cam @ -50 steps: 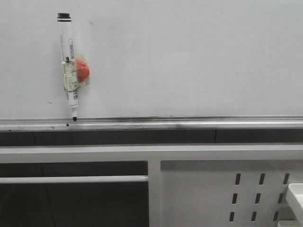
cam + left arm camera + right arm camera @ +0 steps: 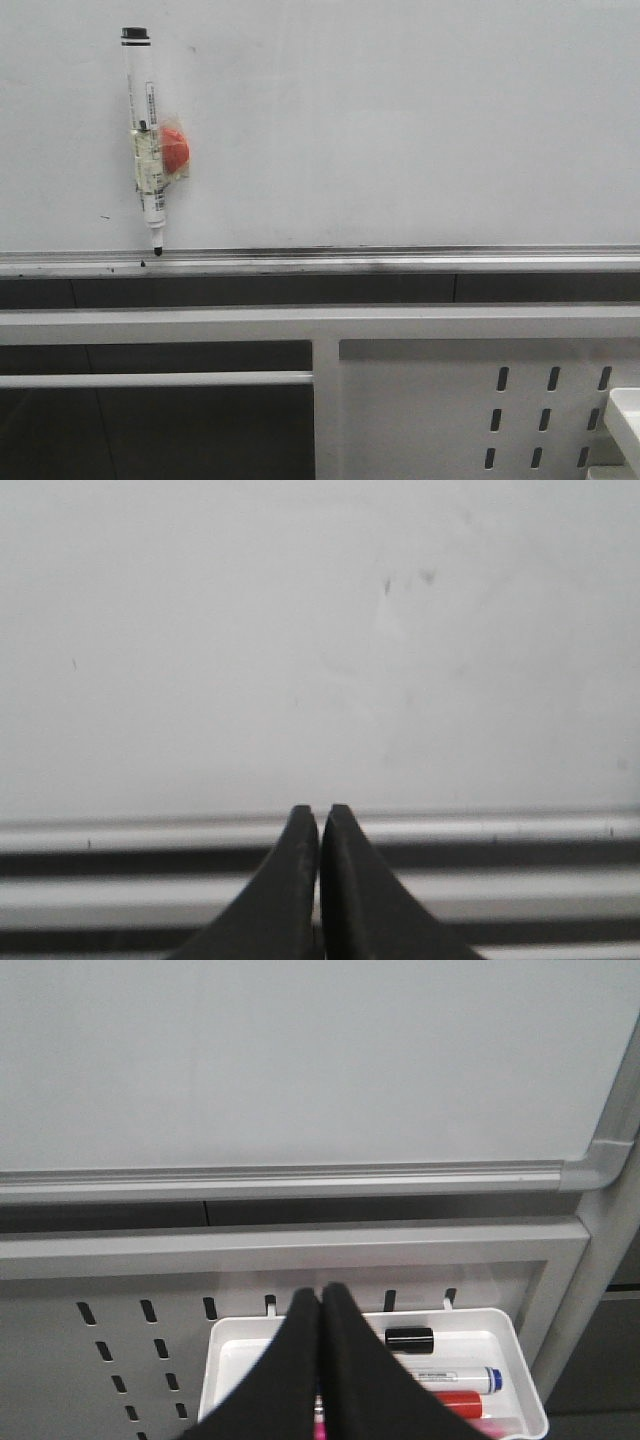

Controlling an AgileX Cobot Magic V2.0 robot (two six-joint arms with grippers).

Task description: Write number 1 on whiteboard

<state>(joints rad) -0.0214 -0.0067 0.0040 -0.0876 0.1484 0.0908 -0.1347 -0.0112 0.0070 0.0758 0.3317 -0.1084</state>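
Observation:
The whiteboard [image 2: 400, 120] fills the upper front view, with a silver rail [image 2: 400, 262] along its lower edge. A black-capped marker [image 2: 145, 130] hangs upright on the board at the left, fixed by a red magnet [image 2: 176, 150], its tip just above the rail. No drawn number 1 shows on the board. My left gripper [image 2: 320, 810] is shut and empty, facing the whiteboard [image 2: 300, 630] just above the rail. My right gripper [image 2: 322, 1288] is shut and empty, over a white tray [image 2: 228, 1350]. Neither gripper appears in the front view.
The white tray hangs on a perforated metal panel [image 2: 120, 1350] and holds a black cap [image 2: 409, 1339], a blue-capped marker [image 2: 450, 1376] and a red one [image 2: 462, 1401]. A grey frame bar [image 2: 300, 322] runs below the board. Small dark specks [image 2: 405, 580] mark the board.

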